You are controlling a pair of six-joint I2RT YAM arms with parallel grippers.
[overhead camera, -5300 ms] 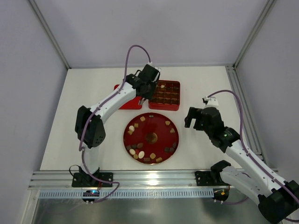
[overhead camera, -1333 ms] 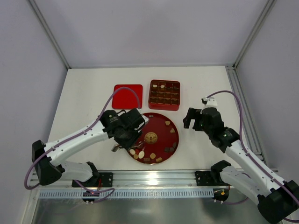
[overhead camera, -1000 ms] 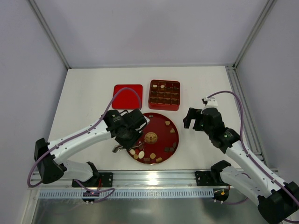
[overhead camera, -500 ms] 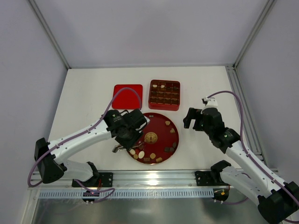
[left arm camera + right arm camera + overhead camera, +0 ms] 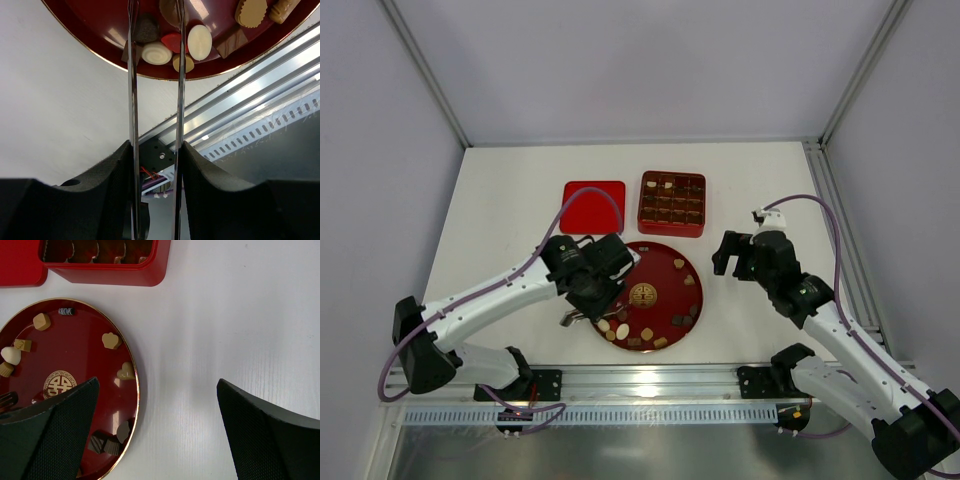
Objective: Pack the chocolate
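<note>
Going from the left: the left gripper (image 5: 156, 30) is parked over the near-left rim of the round red plate (image 5: 656, 258), thin blades set slightly apart, nothing pinched. Chocolate pieces (image 5: 200, 42) are scattered across that plate, and a few are seen in the gridded red box (image 5: 670, 230). The right gripper (image 5: 160, 440) is held wide open above the white table (image 5: 240, 340).

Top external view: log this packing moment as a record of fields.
red plate: in front of the arms, gold emblem at its centre
box: behind the plate, open, gridded
flat red square: left of the box
chocolate: loose pieces on the plate, some in the box
left gripper: open, over the plate's near-left pieces
right gripper: open, empty, over table right of the plate
</note>
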